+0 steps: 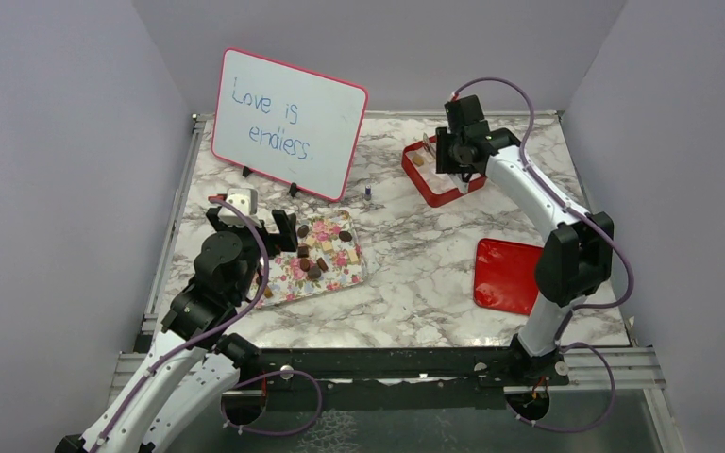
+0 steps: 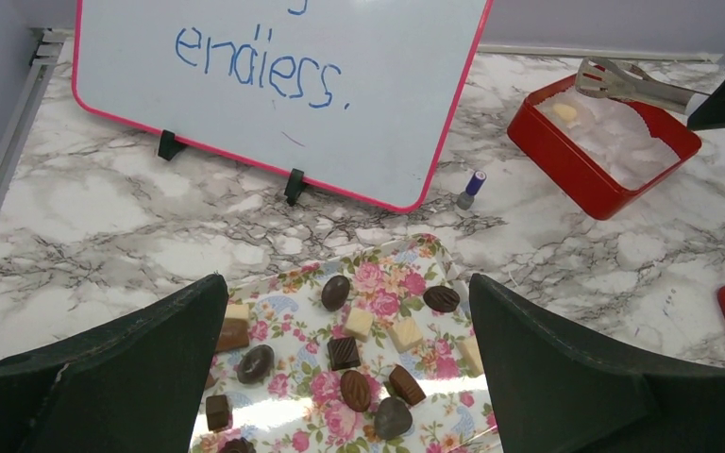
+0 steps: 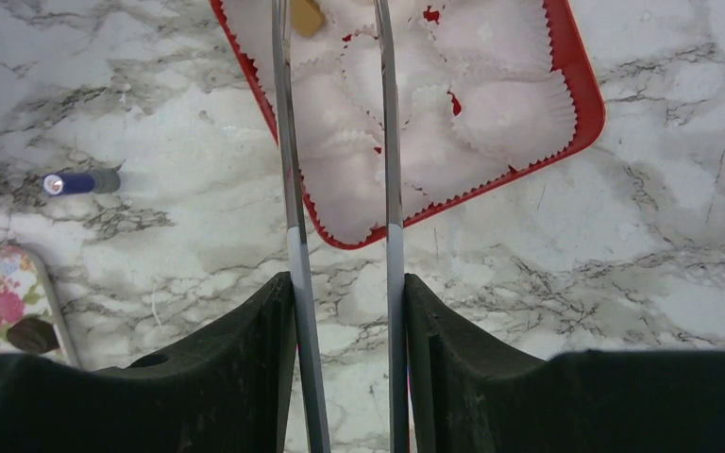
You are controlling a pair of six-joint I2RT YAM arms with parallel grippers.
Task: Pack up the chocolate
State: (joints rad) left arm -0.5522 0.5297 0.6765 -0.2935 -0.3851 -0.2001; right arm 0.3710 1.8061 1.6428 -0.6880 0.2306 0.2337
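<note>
Right gripper (image 3: 345, 294) was clamped on a pair of metal tongs (image 3: 288, 142), one black finger pressed against each arm. The tongs reached up the middle of the right wrist view over a red box (image 3: 581, 94), and their tips ran out of the top of the frame. The box was lined with white paper cups (image 3: 510, 94). One pale chocolate (image 3: 307, 14) sat in its upper left corner, and the cups in view held nothing else.

In the overhead view the box lay at the upper right of the marble table (image 1: 415, 274), and a flat red lid (image 1: 508, 274) lay at the lower right, well apart from it.

Left gripper (image 2: 345, 293) hung with its fingers spread wide and nothing between them, above a flowered tray (image 2: 406, 255) at the bottom centre of the left wrist view. About a dozen chocolates (image 2: 356, 390), dark brown, reddish and pale tan, lay scattered on the tray. A whiteboard (image 2: 274, 85) stood behind the tray at the upper left.
</note>
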